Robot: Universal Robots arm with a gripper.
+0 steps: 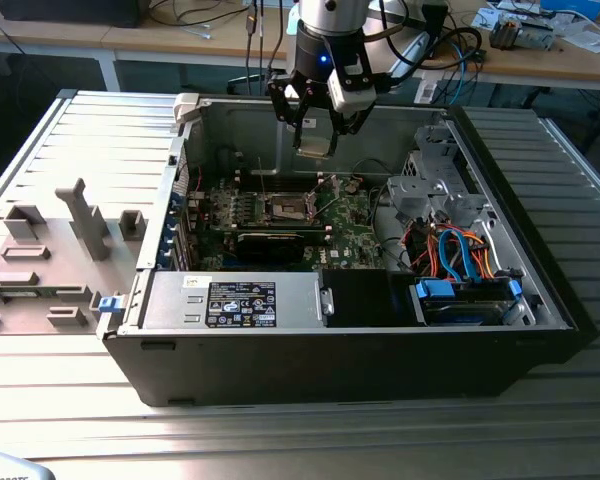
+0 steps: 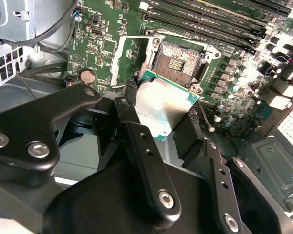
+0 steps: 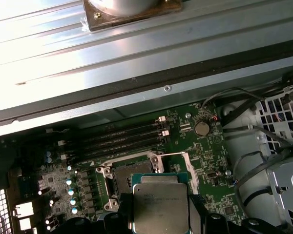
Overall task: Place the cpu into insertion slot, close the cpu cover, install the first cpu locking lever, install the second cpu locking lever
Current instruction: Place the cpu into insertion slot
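The gripper (image 1: pixel 316 136) clasps the cpu (image 2: pixel 163 105) by its edges, well above the open insertion slot (image 2: pixel 178 61), which lies below and slightly toward the exterior view's left.

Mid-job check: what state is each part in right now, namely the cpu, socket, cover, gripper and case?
cpu: held in the gripper, above the board, not yet seated.
insertion slot: empty, its dark centre exposed.
cpu cover: swung open beside the slot.
gripper: shut on the cpu, over the open case.
computer case: lying on its side, side panel off.
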